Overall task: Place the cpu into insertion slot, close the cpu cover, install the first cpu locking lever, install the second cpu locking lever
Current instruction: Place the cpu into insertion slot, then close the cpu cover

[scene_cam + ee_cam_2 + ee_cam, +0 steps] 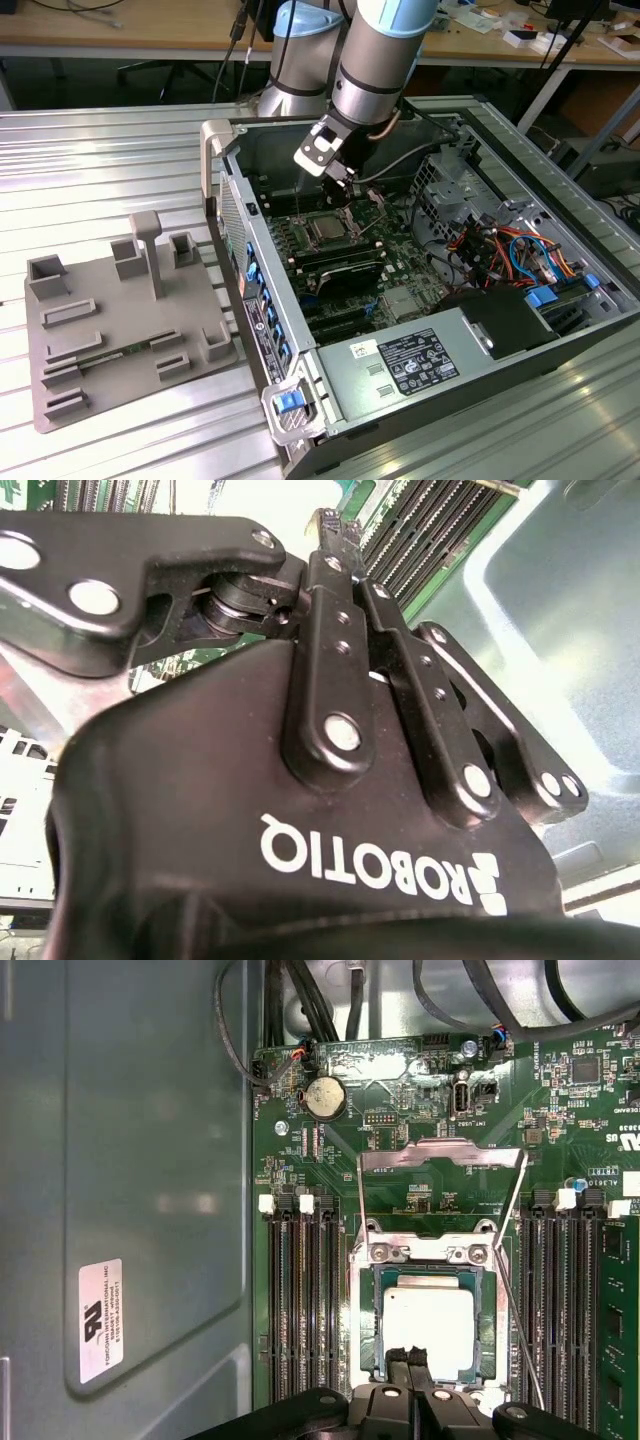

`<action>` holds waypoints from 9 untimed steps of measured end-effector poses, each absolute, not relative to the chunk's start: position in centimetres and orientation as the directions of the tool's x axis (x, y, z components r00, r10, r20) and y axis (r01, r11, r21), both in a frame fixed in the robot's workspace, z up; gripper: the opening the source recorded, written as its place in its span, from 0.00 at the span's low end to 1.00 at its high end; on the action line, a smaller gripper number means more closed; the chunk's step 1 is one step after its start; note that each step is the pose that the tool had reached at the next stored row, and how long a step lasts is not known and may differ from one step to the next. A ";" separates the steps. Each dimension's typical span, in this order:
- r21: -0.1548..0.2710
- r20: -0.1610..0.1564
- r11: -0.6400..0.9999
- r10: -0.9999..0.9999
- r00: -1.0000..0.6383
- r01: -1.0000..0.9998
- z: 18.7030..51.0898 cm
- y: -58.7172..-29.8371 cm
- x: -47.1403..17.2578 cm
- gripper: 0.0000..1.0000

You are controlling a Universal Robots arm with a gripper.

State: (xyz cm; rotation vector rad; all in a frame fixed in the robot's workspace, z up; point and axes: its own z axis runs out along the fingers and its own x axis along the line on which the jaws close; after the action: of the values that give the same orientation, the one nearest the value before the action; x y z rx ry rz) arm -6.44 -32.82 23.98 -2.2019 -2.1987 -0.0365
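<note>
Since the cpu [428, 1325] already lies flat in its socket [428, 1252], just under the tips of the jaws, the jaws are pressed together with nothing between them. Beyond the chip, on the side away from the jaws, the cpu cover [440, 1155] stands tilted up. Judged left open for seating; not yet closed.
</note>
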 end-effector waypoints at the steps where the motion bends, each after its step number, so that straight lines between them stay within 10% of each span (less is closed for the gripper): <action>1: -0.004 0.038 -0.001 0.999 0.002 1.000 24.0 -32.8 -6.4 0.11; 9: -0.006 0.038 -0.002 0.999 0.002 1.000 24.0 -33.9 -5.8 0.11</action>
State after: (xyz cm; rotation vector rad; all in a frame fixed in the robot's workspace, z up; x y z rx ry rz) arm -5.77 -33.92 23.97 -2.2013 -2.1977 -0.0348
